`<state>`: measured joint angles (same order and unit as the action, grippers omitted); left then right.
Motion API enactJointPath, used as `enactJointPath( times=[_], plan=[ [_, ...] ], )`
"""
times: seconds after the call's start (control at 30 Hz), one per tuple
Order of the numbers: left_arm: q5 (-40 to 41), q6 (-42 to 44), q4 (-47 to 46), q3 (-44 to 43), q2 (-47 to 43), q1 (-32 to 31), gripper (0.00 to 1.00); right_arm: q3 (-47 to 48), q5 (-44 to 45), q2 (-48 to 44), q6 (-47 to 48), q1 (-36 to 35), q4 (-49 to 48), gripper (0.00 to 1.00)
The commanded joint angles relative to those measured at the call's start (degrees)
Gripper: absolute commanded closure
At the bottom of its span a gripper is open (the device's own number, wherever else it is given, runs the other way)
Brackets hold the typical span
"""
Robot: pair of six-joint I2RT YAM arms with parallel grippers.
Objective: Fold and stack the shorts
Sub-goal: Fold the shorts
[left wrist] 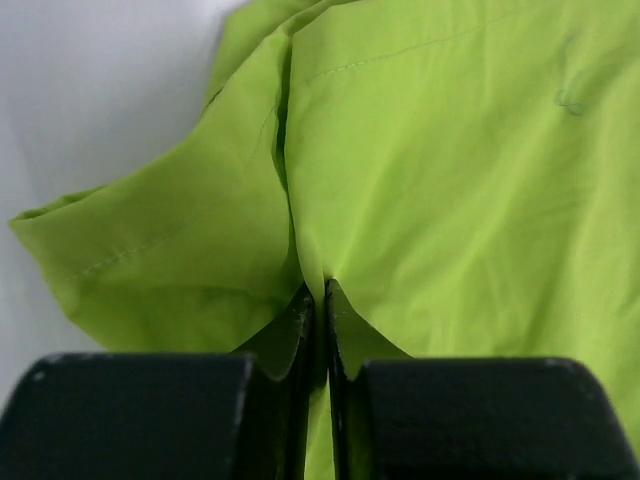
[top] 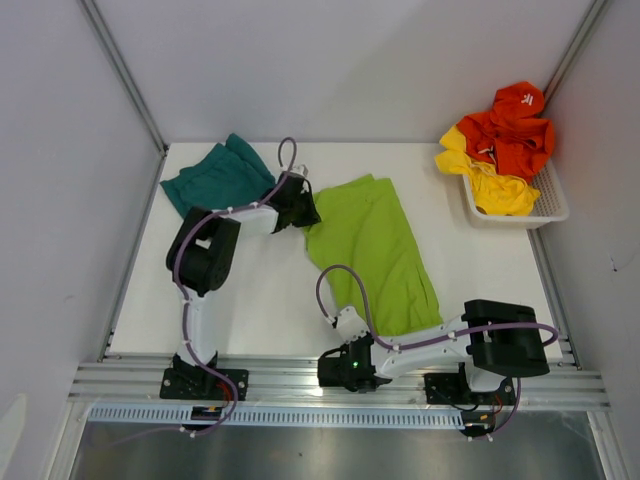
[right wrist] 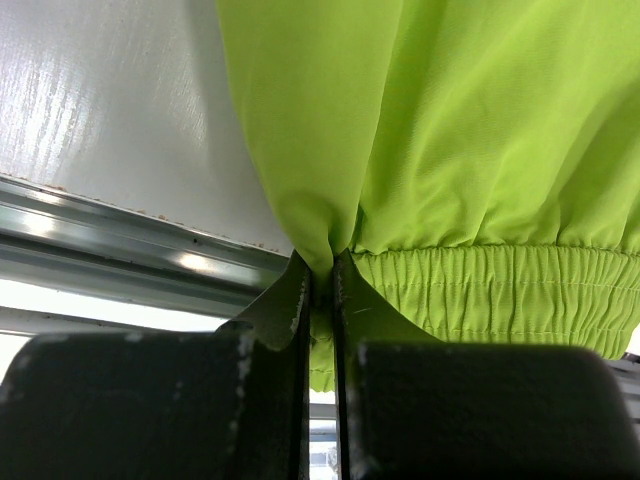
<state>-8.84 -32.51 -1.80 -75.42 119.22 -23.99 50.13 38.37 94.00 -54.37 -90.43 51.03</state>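
The lime green shorts (top: 375, 250) lie spread out in the middle of the table. My left gripper (top: 308, 220) is at their far left edge. In the left wrist view it (left wrist: 315, 292) is shut on a pinched fold of the green fabric (left wrist: 450, 180) beside a hemmed leg. My right gripper (top: 350, 362) is at the near edge of the table. In the right wrist view it (right wrist: 322, 262) is shut on the shorts' corner, next to the elastic waistband (right wrist: 500, 285). The teal shorts (top: 215, 175) lie folded at the far left corner, behind the left arm.
A white basket (top: 548, 208) stands at the far right with red clothes (top: 510, 130) and yellow clothes (top: 490, 185) heaped in it. A metal rail (top: 300, 375) runs along the near edge. Grey walls close in the left, right and far sides.
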Motion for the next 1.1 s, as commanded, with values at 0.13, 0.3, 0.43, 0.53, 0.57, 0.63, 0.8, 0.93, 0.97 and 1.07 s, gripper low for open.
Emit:
enactJointPath(
  times=[0.13, 0.3, 0.43, 0.53, 0.57, 0.63, 0.8, 0.93, 0.97, 1.07],
  plan=[
    [30.43, 9.39, 5.58, -4.04, -4.96, -7.37, 0.93, -1.70, -7.08, 3.12, -2.76, -0.44, -3.48, 1.00],
    [37.75, 11.59, 4.70, -4.39, -7.16, -11.25, 0.95, -1.70, -7.08, 3.39, -2.76, -0.27, -3.74, 1.00],
    [38.90, 12.56, 5.49, -5.62, -8.47, -13.62, 0.97, -1.70, -7.17, 3.47, -2.50, -0.36, -4.00, 1.00],
    [39.60, 13.52, 6.02, -6.14, -9.71, -16.26, 0.97, -1.79, -7.08, 3.39, -2.32, -0.36, -4.35, 1.00],
    [40.47, 13.88, 6.98, -7.19, -9.62, -17.14, 0.97, -1.70, -6.99, 3.47, -2.15, -0.27, -4.62, 1.00],
    [41.44, 14.49, 8.48, -8.25, -8.49, -20.11, 0.97, -1.44, -6.99, 3.74, -1.88, -0.27, -4.79, 1.00],
    [35.24, 12.66, 10.68, -10.10, -6.11, -23.12, 0.87, -1.00, -7.08, 4.35, -1.70, -0.27, -5.32, 1.00],
    [28.53, 11.07, 10.68, -9.31, -5.14, -23.74, 0.34, -1.35, -7.17, 4.27, -1.62, -0.36, -5.67, 1.00],
    [28.70, 10.81, 10.94, -9.22, -5.14, -23.74, 0.26, -1.26, -7.26, 4.35, -1.62, -0.27, -5.67, 1.00],
    [29.59, 11.50, 11.03, -8.96, -6.10, -23.12, 0.10, -1.26, -7.17, 4.27, -1.62, -0.27, -5.59, 1.00]
  ],
)
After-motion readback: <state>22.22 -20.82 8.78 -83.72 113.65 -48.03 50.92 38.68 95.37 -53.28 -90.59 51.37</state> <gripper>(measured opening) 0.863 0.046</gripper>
